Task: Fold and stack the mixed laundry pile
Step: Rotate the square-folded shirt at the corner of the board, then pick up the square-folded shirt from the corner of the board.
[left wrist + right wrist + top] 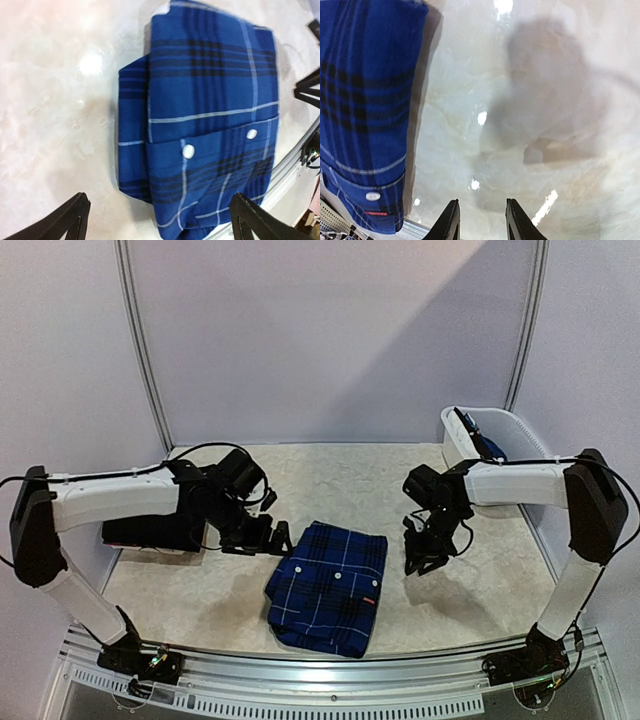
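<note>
Landmark: the blue plaid shirt (330, 585), folded into a rough rectangle and lying flat on the pale table (480, 600), between the 2 arms and toward the near edge. 3 white buttons (188, 150) show on its upper layer.

Left gripper (275, 538): positioned just off the shirt's far left corner. Its fingers (75, 210) are spread wide and hold nothing (the wrist view shows the shirt in the gap between them, with no contact visible).

Right gripper (425, 558): positioned to the right of the shirt and clear of it, pointing down at bare table. Its jaws stand a narrow gap apart, with nothing between them.

A plain black garment (140, 535) lies well to the left of the shirt, partly under the left arm.

A white basket (520, 425) stands far right of the shirt, at the back; cloth shows inside, too small to identify.
</note>
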